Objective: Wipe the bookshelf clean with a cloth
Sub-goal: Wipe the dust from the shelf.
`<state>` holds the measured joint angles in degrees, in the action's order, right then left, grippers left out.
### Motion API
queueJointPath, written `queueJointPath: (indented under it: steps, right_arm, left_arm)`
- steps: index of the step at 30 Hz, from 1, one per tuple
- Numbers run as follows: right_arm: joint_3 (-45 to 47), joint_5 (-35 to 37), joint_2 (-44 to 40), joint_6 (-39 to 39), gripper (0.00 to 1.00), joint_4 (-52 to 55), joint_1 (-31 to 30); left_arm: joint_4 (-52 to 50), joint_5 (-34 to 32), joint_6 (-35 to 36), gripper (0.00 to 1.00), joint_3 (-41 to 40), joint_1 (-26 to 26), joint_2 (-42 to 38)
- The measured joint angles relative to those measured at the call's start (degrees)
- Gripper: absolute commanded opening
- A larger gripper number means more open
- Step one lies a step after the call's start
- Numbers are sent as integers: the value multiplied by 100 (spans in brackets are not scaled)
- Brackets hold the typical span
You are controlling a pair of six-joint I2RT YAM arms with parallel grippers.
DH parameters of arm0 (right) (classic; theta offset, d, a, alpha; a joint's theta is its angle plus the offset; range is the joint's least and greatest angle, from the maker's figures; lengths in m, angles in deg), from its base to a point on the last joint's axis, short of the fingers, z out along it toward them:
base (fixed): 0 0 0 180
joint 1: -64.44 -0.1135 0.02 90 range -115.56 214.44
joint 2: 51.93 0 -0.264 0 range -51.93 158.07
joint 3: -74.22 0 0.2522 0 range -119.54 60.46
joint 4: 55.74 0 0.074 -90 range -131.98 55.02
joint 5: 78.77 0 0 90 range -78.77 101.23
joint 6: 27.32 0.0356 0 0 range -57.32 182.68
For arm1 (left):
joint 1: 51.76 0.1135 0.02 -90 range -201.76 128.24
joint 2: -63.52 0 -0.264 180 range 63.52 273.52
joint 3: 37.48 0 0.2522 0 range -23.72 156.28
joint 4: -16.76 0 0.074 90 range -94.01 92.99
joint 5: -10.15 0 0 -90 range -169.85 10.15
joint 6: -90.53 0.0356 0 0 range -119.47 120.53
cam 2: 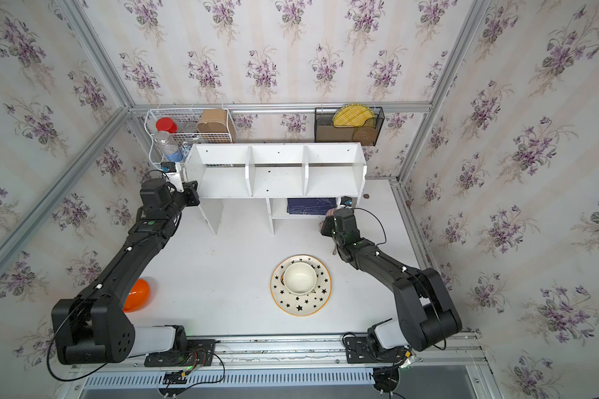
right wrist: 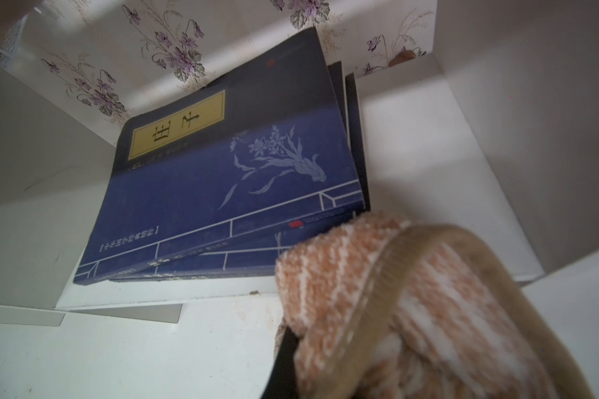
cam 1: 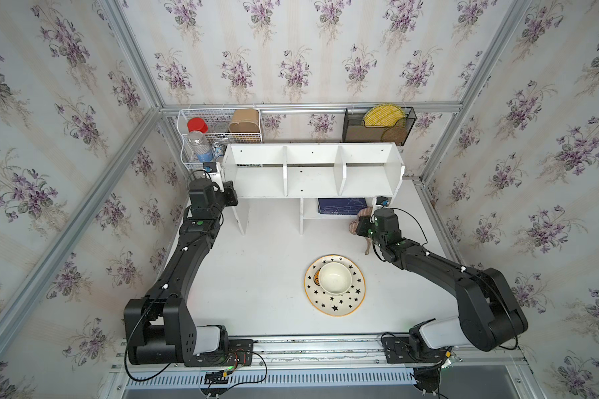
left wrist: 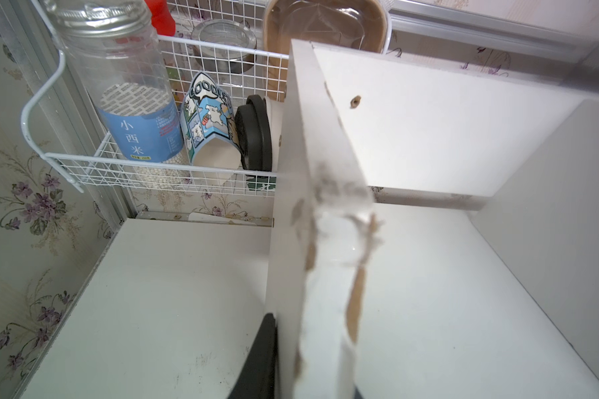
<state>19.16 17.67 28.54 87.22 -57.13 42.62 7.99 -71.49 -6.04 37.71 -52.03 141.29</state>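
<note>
The white bookshelf (cam 1: 312,172) (cam 2: 274,172) stands at the back of the table in both top views. My left gripper (cam 1: 223,183) (left wrist: 312,380) is shut on its left side panel, whose chipped edge runs between the jaws; one black finger (left wrist: 256,355) lies against the panel's outer face. The pinkish-tan striped cloth (right wrist: 395,311) (cam 1: 355,226) is bunched in my shut right gripper (cam 1: 362,221) (right wrist: 360,373). It is at the front edge of the lower right shelf (right wrist: 412,172), beside a corner of the blue book (right wrist: 222,179) lying there. One cloth end hangs down.
A star-patterned plate (cam 1: 336,305) carrying a white bowl (cam 1: 334,278) sits mid-table. An orange object (cam 2: 137,293) lies beside the left arm. The white wire basket (cam 1: 187,162) with jars hangs behind the shelf's left end, the black mesh rack (cam 1: 351,133) behind its right.
</note>
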Motion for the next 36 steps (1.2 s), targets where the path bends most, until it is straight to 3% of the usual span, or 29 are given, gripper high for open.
queueJointPath:
  steps: [7, 13, 20, 28, 36]
  right_arm:
    - [391, -96, -704, -214, 0, 144, 942]
    - [562, -326, -702, -350, 0, 125, 940]
    - [376, -254, -319, -374, 0, 74, -238]
    - [-671, 17, 822, -306, 0, -295, -1958]
    - [-1639, 122, 1891, -238, 0, -450, -2583]
  left_arm:
    - [-114, -85, 4, 0, 101, -87, 59]
    - [7, -111, -7, 0, 142, -195, 186]
    - [-33, -111, -22, 0, 142, -201, 151]
    - [-162, -173, -22, 0, 140, -234, 72]
    - [-212, -223, -11, 0, 146, -256, 55]
